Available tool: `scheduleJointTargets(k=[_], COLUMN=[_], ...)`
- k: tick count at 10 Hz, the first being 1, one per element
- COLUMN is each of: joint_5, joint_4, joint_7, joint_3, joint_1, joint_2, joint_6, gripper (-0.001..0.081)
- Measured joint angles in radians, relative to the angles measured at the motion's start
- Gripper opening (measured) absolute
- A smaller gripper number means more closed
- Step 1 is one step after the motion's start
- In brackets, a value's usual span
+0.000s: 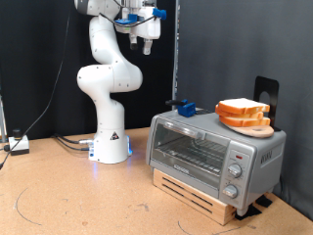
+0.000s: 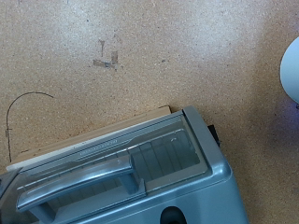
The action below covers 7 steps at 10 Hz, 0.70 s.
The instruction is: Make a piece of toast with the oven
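Observation:
The silver-grey oven (image 1: 201,149) stands on a wooden pallet at the exterior view's right, its glass door shut. Slices of toast (image 1: 242,110) are stacked on a round wooden board (image 1: 257,128) on the oven's roof. My gripper (image 1: 146,43) hangs high near the exterior view's top, well above the oven and to its left, with nothing seen between its fingers. The wrist view looks down on the oven (image 2: 140,177) and its door handle (image 2: 79,182); the fingers do not show there.
A small blue object (image 1: 184,107) sits on the oven's roof at its left. The white arm base (image 1: 110,147) stands left of the oven, with cables and a small box (image 1: 18,144) at the far left. Dark curtains close off the back.

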Motion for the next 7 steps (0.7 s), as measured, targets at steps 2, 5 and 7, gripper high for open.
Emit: scheduleJointTargets(k=[2, 5, 7], joint_5=[0.016, -0.009, -0.017], joint_4=[0.014, 0.054, 0.053], joint_7=[-0.111, -0.408, -0.469], joint_3=[0.000, 0.001, -0.001], joint_1=[0.015, 0.100, 0.109], joint_2=[0.007, 0.021, 0.033], joint_6=[-0.019, -0.102, -0.101], gripper=[0.0809, 0.0809, 0.0809])
